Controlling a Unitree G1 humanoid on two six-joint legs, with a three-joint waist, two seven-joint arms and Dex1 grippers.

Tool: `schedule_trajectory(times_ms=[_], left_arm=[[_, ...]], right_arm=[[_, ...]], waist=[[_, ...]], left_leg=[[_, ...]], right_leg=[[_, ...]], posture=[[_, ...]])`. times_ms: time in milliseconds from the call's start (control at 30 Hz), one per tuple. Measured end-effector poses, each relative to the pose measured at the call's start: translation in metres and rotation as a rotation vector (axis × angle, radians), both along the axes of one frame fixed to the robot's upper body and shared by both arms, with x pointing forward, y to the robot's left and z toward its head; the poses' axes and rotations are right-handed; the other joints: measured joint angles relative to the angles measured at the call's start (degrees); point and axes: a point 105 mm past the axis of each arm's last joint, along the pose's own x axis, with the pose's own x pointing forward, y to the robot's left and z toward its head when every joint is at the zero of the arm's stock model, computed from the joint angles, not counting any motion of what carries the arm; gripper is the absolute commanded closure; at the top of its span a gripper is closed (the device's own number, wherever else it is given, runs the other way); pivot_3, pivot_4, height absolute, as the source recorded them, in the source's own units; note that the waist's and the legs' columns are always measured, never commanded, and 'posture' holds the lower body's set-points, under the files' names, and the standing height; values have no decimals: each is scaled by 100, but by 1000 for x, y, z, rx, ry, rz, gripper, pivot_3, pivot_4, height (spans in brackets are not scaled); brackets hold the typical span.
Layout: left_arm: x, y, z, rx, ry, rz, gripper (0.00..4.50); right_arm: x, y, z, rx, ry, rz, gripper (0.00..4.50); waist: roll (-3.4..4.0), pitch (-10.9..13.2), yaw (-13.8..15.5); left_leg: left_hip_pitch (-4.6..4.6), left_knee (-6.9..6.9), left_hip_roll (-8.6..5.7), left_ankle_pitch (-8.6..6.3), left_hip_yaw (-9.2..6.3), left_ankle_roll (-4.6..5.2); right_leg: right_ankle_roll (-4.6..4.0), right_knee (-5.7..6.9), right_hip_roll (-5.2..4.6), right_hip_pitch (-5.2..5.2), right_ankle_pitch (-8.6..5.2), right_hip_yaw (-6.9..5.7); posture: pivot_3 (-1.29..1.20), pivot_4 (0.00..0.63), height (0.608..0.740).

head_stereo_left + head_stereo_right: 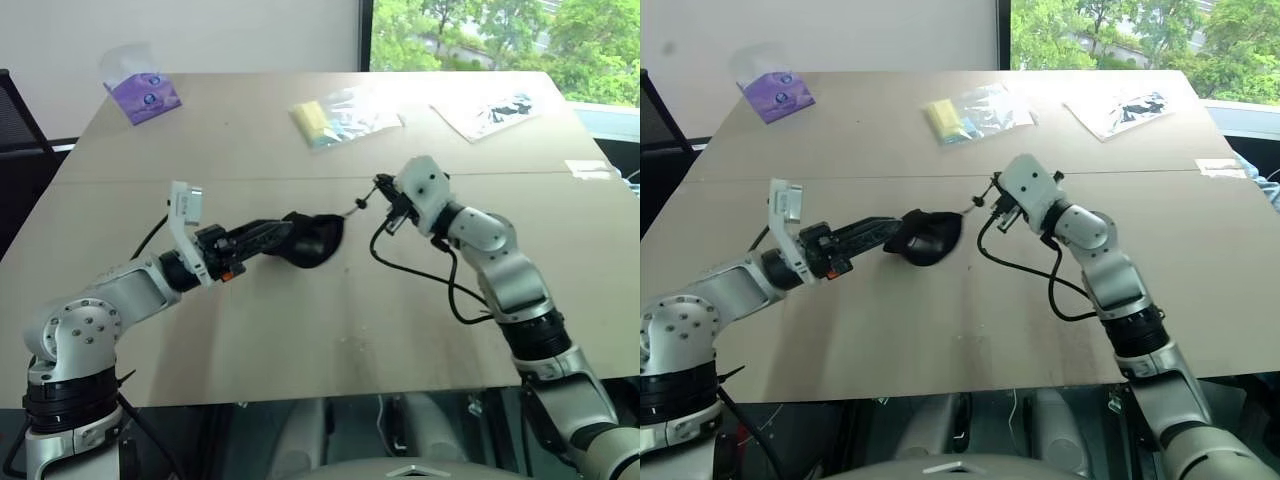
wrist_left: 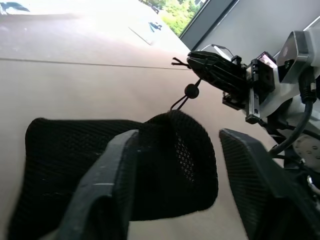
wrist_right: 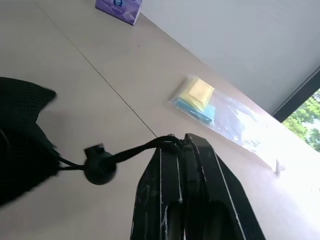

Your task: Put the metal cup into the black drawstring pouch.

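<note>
Grippers work near the middle of the tabletop (image 1: 300, 340), a little toward its near edge. The left gripper (image 1: 285, 235) has its fingers apart around the black drawstring pouch (image 1: 315, 240), and in the left wrist view one finger lies against the fabric while the other stands clear, so the pouch seems only loosely supported. Just beyond, the right gripper (image 3: 177, 142) is clamped on the cord (image 3: 132, 152), past its round stopper (image 3: 99, 164), and the cord runs taut to the pouch mouth. The metal cup is probably inside the bulging pouch, but I cannot confirm this. If the right gripper pulls more, the pouch could slide off the left fingers and fall, or the thin cord could slip out. Near the far edge lie a purple packet (image 1: 143, 97), a yellow-and-clear plastic bag (image 1: 340, 115) and a printed sheet (image 1: 490, 110).
</note>
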Motion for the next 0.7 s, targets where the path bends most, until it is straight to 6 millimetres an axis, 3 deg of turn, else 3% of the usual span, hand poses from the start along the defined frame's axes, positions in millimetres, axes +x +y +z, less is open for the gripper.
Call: schedule_trajectory(times_ms=[167, 400, 700], left_arm=[[3, -23, 14, -6, -71, -83, 1036], [7, -66, 50, -20, -219, -220, 1036], [27, -104, 53, -28, -264, -278, 1036]], right_arm=[[-14, 3, 39, -52, -115, 51, 4500], [-26, 4, 69, -117, -196, 86, 4500], [-27, -1, 69, -164, -199, 85, 4500]], waist=[[-2, -1, 12], [-2, -1, 44], [-2, -1, 48]], left_leg=[[0, 2, 0, -7, -4, 11], [0, 13, -3, -7, -3, 13], [-3, 17, -4, 3, 0, -2]], right_leg=[[0, -1, 1, 3, 0, -5], [1, -2, 3, 10, 0, -14], [1, -4, 11, 11, 0, -21]], posture=[[0, 150, 740], [0, 150, 740], [0, 150, 740]])
